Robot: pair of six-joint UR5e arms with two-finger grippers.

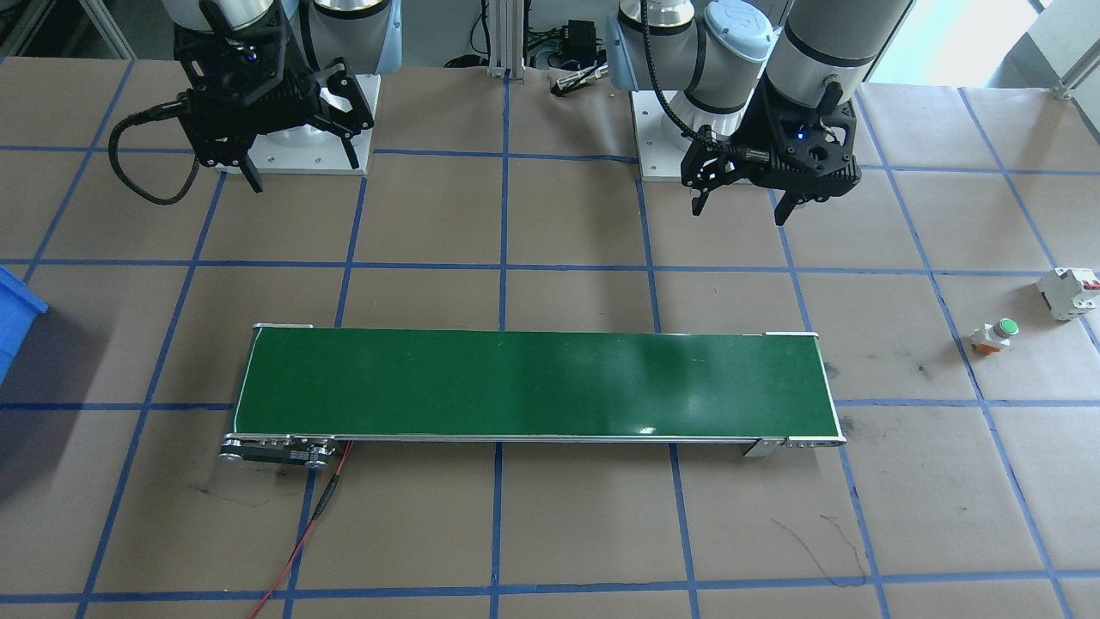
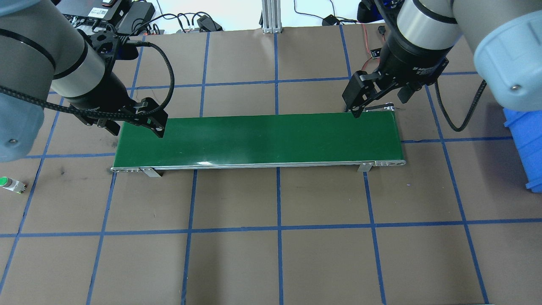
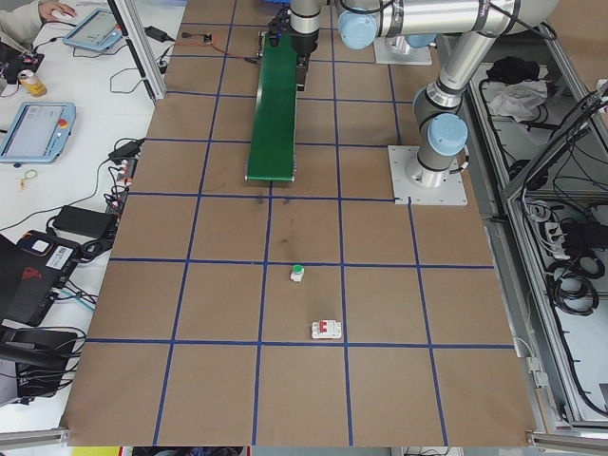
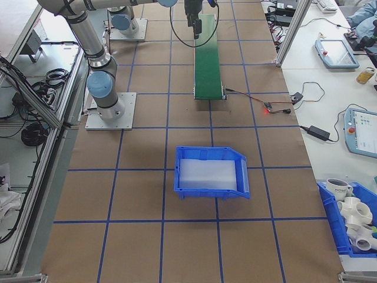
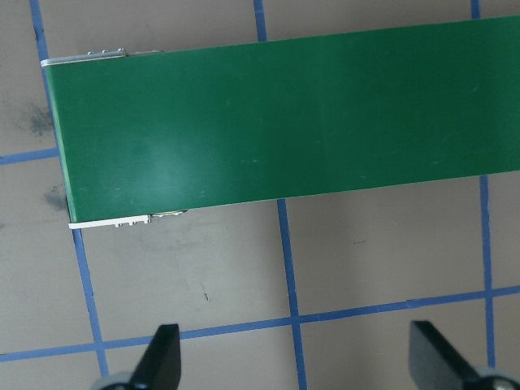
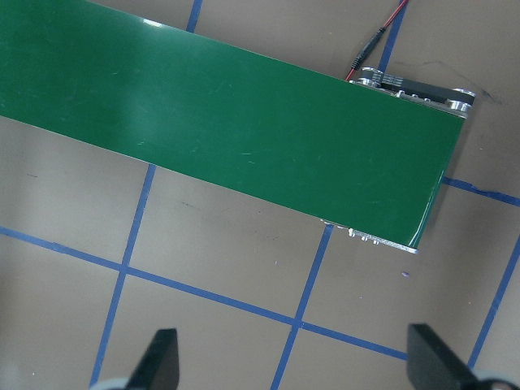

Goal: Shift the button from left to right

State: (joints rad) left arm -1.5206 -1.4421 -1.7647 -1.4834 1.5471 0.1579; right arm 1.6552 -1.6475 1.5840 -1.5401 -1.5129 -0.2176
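Observation:
The button [image 1: 995, 334], with a green cap, white body and orange base, lies on the brown table far out on my left side, beyond the belt's end; it also shows in the overhead view as the button [image 2: 10, 184] and from the left end as the button [image 3: 297, 274]. My left gripper [image 1: 743, 205] hangs open and empty above the table behind the belt's left end, well away from the button. Its fingers [image 5: 162, 353] frame bare table. My right gripper [image 1: 305, 172] hangs open and empty above the belt's right end, and its fingers [image 6: 162, 357] hold nothing.
A long green conveyor belt [image 2: 258, 140] lies across the middle of the table. A white circuit breaker [image 1: 1070, 292] with a red mark sits just past the button. A blue bin [image 4: 212, 174] stands at my far right. A red wire [image 1: 301, 542] trails from the belt's right end.

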